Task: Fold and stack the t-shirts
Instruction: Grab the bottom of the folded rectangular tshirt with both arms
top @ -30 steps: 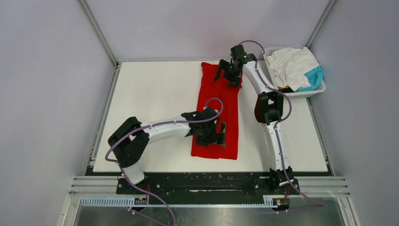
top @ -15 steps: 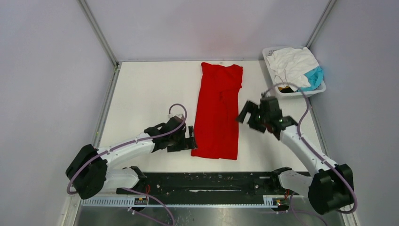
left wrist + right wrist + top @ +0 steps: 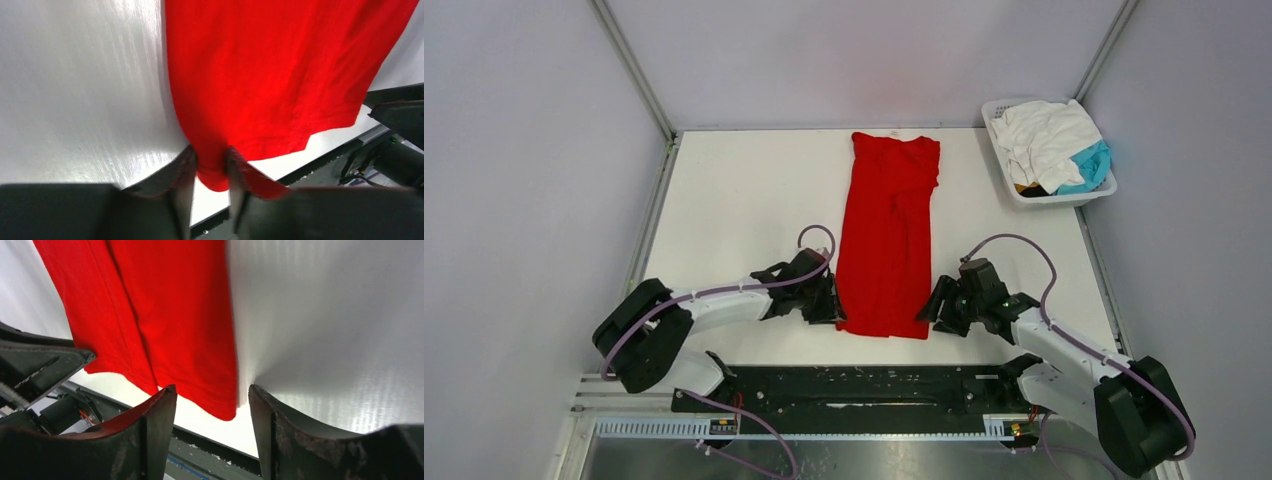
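Observation:
A bright red t-shirt (image 3: 889,240), folded into a long narrow strip, lies down the middle of the table. My left gripper (image 3: 834,308) is at its near left corner. In the left wrist view this gripper (image 3: 211,167) is shut on that corner, with red cloth bunched between the fingers (image 3: 186,167). My right gripper (image 3: 927,310) is at the near right corner. In the right wrist view it (image 3: 212,390) stands open, the corner of the red cloth (image 3: 185,330) lying between the fingers, untouched. White (image 3: 1039,135) and teal (image 3: 1092,165) t-shirts lie crumpled in the basket.
A white slotted basket (image 3: 1064,200) stands at the table's far right corner. The table's near edge and the black base rail (image 3: 854,385) run just on the near side of both grippers. Grey walls close in the table on three sides.
Both arms have drawn back from over the shirt to its near corners. The left gripper has shut on the near left corner. The right gripper's jaws have narrowed but stay open.

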You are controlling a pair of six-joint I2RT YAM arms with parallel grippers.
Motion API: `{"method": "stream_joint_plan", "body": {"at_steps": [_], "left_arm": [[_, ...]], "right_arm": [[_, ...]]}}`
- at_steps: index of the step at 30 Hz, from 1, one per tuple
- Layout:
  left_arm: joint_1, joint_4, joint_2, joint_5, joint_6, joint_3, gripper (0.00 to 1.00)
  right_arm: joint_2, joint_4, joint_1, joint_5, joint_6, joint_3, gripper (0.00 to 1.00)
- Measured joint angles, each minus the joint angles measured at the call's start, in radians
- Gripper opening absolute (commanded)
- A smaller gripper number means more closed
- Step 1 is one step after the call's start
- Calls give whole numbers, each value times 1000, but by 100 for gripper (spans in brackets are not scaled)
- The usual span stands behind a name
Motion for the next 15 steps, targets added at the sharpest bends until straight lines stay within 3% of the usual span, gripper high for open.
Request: {"method": "stream_joint_plan", "body": {"at_steps": [2, 8, 15], "left_arm": [[0, 16, 22, 3, -3, 2, 1], [1, 33, 39, 18, -14, 0, 0], [-32, 46, -42, 26, -52, -76, 0]], "right_arm": [[15, 17, 20, 0, 13, -4, 49], [106, 89, 57, -13, 40, -15, 0], [47, 81, 113, -31, 64, -57, 0]]}}
